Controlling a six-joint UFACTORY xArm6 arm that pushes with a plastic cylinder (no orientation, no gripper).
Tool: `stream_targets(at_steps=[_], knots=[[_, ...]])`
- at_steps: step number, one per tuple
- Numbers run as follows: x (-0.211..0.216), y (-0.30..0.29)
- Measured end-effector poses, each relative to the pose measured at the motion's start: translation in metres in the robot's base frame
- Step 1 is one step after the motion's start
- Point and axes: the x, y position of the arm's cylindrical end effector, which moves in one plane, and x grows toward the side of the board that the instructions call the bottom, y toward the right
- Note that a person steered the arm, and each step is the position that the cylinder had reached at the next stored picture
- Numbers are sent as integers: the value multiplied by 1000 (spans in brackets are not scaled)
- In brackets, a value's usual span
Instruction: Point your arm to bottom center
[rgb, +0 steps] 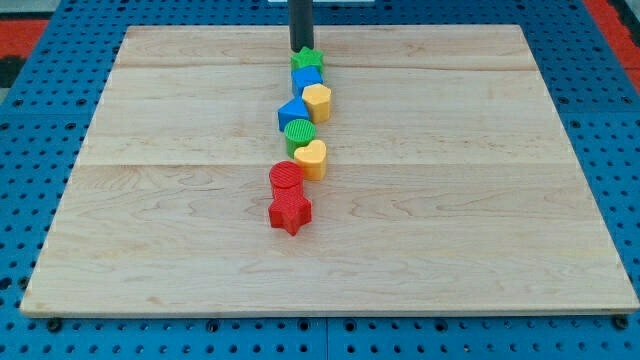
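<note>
My tip (301, 49) is near the view's top centre, just above the green star (308, 60) and touching or nearly touching it. Below the star a chain of blocks runs down the board: a blue cube (306, 79), a yellow hexagon (318, 101), a blue block (293, 114), a green cylinder (300, 134), a yellow heart (311, 157), a red cylinder (286, 179) and a red star (290, 211). The bottom centre of the wooden board (320, 290) lies far below my tip.
The wooden board sits on a blue perforated table (40, 200). A red area (20, 30) shows at the view's top left corner and another at the top right (615, 20).
</note>
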Motion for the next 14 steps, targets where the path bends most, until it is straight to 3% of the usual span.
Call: stream_targets(at_steps=[4,6,7,9,12,13,14], knots=[[3,22],[2,122],[32,193],[69,224],[286,212],[339,161],[350,79]])
